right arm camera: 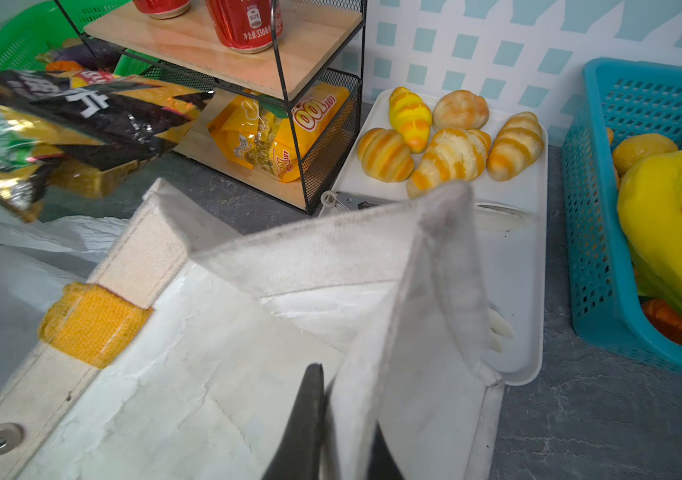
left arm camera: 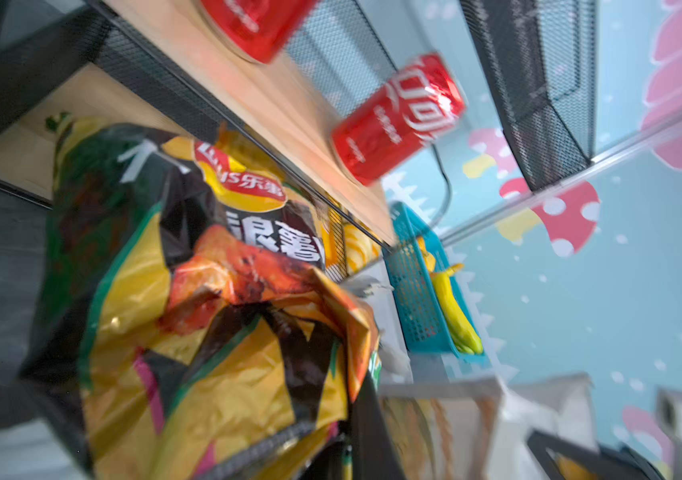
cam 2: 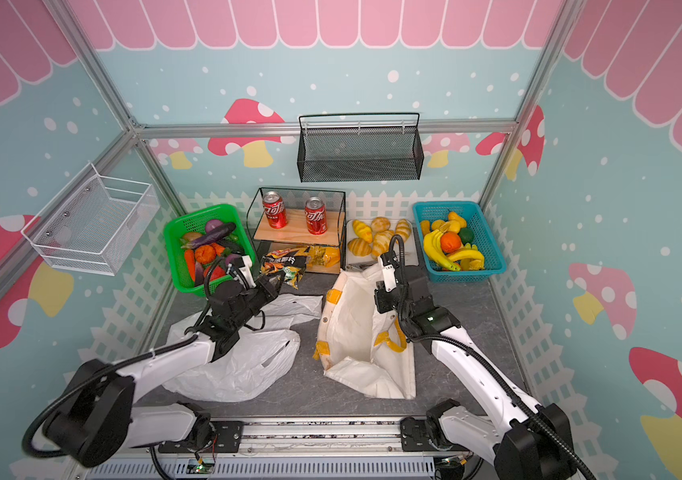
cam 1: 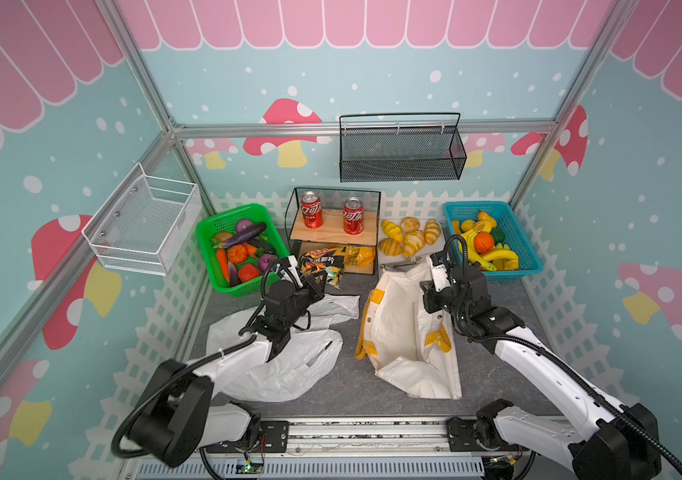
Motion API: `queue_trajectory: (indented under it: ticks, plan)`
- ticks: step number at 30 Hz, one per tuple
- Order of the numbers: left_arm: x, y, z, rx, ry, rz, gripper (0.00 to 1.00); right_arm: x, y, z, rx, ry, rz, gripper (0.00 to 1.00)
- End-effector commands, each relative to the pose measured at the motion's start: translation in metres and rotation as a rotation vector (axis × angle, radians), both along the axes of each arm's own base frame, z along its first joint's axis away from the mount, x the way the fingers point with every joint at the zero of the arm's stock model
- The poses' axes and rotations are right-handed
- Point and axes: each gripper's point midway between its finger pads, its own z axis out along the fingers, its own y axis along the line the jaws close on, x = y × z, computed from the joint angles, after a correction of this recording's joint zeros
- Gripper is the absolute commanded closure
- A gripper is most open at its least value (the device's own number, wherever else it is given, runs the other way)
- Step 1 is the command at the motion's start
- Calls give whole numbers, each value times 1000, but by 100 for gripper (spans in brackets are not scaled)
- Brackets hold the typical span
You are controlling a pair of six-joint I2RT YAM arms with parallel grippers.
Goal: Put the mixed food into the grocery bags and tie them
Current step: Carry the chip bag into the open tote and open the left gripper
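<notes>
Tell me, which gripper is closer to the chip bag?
Left. The left gripper is shut on the chip bag; the right gripper, farther off, pinches the cream tote.

Baskets, shelves and bakery goods around a dark grey tabletop (cam 1: 355, 386)

At the back, a black wire rack (cam 1: 332, 225) carries two red cans (cam 1: 311, 210) upright on its upper wooden shelf. Just right of it a white tray (right arm camera: 526, 183) holds golden croissants and rolls (cam 1: 412, 243). Further right, a blue basket (cam 1: 509, 224) holds yellow bananas (cam 1: 497, 254) and an orange (cam 1: 483, 242). A green basket (cam 1: 227, 214) stands left of the rack. A white mesh basket (cam 1: 144, 224) hangs on the left wall and a black mesh basket (cam 1: 401, 149) on the back wall.
</notes>
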Motion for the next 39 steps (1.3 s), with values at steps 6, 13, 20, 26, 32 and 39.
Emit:
queue_trajectory:
  ticks: [6, 13, 20, 26, 32, 39]
  plan:
    - [-115, -12, 70, 383, -215, -270, 100, 11, -7, 5, -20, -30, -17, 100]
    - [-169, -67, 84, 673, -347, -663, 100, 7, 9, 13, 40, -8, 80, 100]
    - [-168, -102, 48, 993, -269, -863, 100, 0, 6, 22, 67, -18, 86, 100]
    - [-171, -131, 22, 1093, -268, -1038, 100, -5, 17, 36, 124, -44, 142, 100]
    - [-171, -185, 5, 1027, -308, -1223, 100, -14, 29, 45, 205, -44, 201, 100]
    - [-149, -196, 0, 915, -202, -1193, 56, -18, 11, 37, 192, -41, 123, 100]
